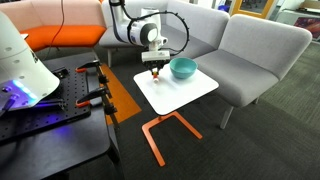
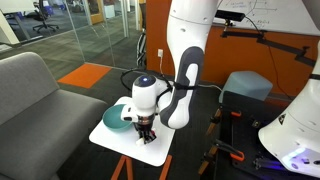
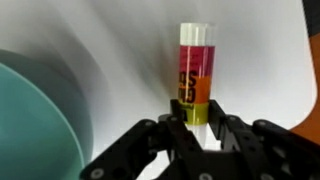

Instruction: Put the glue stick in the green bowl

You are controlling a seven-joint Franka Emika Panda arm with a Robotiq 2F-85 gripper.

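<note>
Jaws drawn narrow, flanking the glue stick (image 3: 195, 75), just beside the green bowl (image 3: 35, 125).
They bracket its lower end over the white desk (image 3: 262, 70); they have closed on it. Best now, I'd say: keep the squeeze on the barrel, lift straight so it can't slip, cross the rim, release low.

Soft, even indoor light in both exterior views, and the frames are small and grainy. The white tabletop (image 1: 178, 90) blazes, nearly blown out, while a blue-violet glow (image 1: 14, 95) spills over the black workbench (image 1: 55, 125). In the wrist view much is soft. The glue stick (image 3: 195, 70) is fairly clear and its large letters can be made out, the gripper (image 3: 197, 123) is a dark, underexposed mass, and grey shade fans out past the green bowl (image 3: 35, 120).
</note>
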